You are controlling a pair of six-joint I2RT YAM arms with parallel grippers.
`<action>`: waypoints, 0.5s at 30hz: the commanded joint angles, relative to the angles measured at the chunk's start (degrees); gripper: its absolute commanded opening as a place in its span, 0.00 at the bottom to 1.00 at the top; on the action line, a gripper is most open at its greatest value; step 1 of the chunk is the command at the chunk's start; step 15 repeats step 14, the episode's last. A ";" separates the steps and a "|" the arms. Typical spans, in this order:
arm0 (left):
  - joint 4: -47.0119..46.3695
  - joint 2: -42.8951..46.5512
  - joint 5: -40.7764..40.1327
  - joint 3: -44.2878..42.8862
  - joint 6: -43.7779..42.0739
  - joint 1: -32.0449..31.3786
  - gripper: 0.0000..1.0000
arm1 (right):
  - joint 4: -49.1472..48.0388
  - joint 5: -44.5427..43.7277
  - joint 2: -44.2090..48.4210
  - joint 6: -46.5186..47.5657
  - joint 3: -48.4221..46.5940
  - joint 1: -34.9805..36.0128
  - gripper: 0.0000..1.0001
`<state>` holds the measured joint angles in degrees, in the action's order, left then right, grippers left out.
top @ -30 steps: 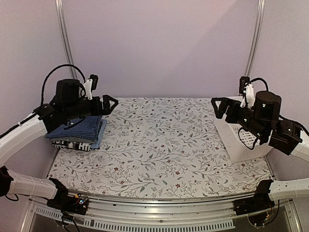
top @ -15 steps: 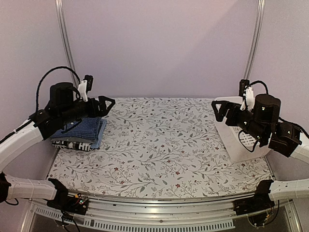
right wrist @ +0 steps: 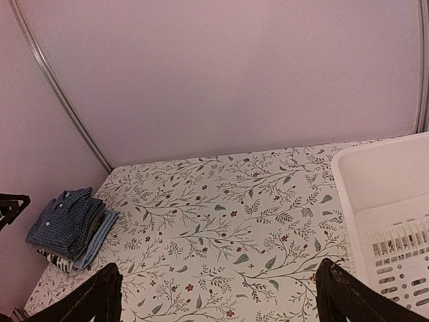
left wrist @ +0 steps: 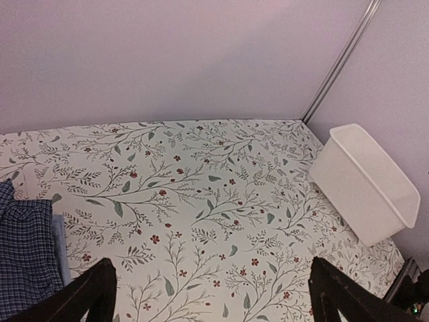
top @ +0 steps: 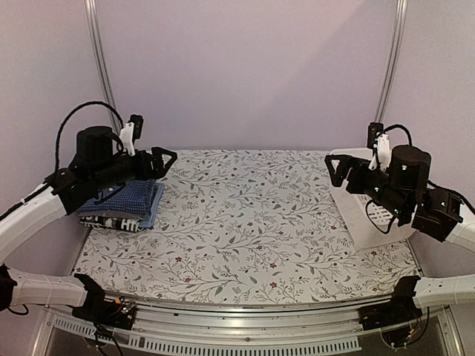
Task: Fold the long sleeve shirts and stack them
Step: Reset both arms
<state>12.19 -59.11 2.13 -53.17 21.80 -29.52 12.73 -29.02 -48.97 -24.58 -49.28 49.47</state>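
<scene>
Floral table [top: 245, 222] bears folded shirts [top: 132, 199] and basket [top: 367, 231].

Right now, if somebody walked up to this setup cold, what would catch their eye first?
Probably the neat stack of folded shirts at the far left of the flower-patterned table, with a dark blue checked one on top. Next comes the white basket at the right edge. Above each side an arm hovers, the left pincer and right pincer both open and empty.
</scene>
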 commanded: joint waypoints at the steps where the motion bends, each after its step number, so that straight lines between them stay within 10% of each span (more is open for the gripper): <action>1: -1.98 0.93 -0.17 0.38 -1.07 -0.32 1.00 | -1.57 -1.35 0.71 0.41 0.93 -0.12 0.99; 15: -2.24 1.07 0.03 0.87 -1.12 -0.29 1.00 | -1.90 -1.60 1.22 0.68 1.37 -0.11 0.99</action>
